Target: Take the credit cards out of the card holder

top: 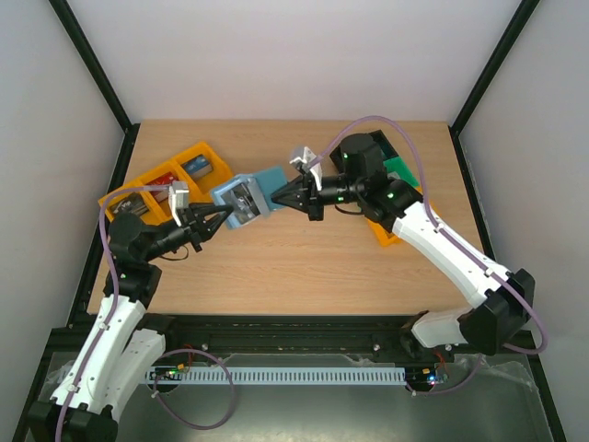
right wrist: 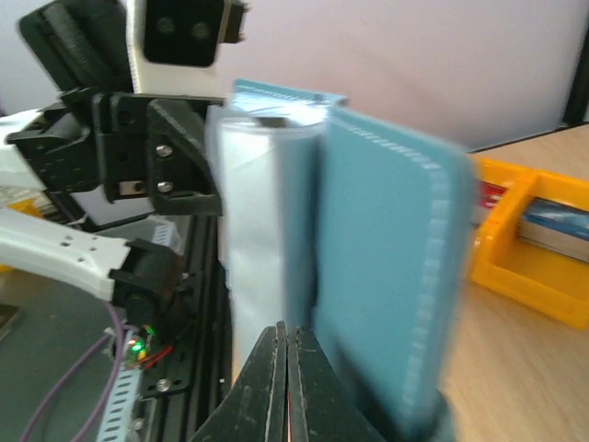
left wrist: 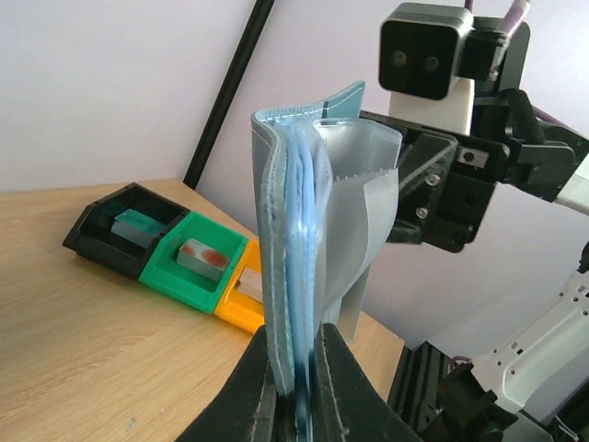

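The blue card holder (top: 247, 197) hangs above the middle of the table between my two grippers. My left gripper (top: 219, 219) is shut on its lower edge, and in the left wrist view the card holder (left wrist: 294, 212) stands upright, its pale blue layers and clear pockets fanned apart above the left gripper (left wrist: 296, 368). My right gripper (top: 274, 198) meets it from the other side. In the right wrist view the right gripper (right wrist: 288, 345) is shut at the foot of the pale inner sleeve, beside the card holder's blue cover (right wrist: 386, 258). The credit cards are hidden.
Orange trays (top: 189, 152) with blocks sit at the back left. A black tray (left wrist: 87, 230), a green tray (left wrist: 167, 276) and an orange tray (left wrist: 241, 315) line the right side of the table. An orange tray (right wrist: 515, 285) lies behind the holder in the right wrist view.
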You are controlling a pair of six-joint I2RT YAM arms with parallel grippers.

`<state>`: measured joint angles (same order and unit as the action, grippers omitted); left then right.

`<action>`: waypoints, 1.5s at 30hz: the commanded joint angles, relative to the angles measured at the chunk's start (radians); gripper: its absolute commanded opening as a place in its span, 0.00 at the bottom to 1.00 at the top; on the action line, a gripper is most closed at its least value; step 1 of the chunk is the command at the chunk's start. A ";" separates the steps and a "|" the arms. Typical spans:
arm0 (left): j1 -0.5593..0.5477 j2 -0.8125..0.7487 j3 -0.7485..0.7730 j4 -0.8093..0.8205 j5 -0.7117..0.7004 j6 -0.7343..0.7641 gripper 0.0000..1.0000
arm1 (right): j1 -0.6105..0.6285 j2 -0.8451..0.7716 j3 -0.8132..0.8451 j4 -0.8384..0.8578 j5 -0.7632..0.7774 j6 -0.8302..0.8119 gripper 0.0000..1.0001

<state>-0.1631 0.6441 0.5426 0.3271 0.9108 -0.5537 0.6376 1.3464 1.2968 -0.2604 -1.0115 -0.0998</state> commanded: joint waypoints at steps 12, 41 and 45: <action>0.000 -0.002 0.013 -0.012 -0.117 0.053 0.02 | 0.228 0.079 0.108 0.203 0.456 0.270 0.02; 0.000 -0.013 0.010 -0.008 -0.035 0.069 0.02 | 0.152 0.099 0.106 0.136 0.073 0.163 0.17; -0.002 -0.013 0.004 -0.004 -0.029 0.063 0.02 | 0.152 0.117 0.114 0.133 0.074 0.180 0.16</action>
<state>-0.1589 0.6460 0.5426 0.2638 0.8425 -0.4831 0.7864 1.4784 1.4094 -0.1368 -0.8589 0.1005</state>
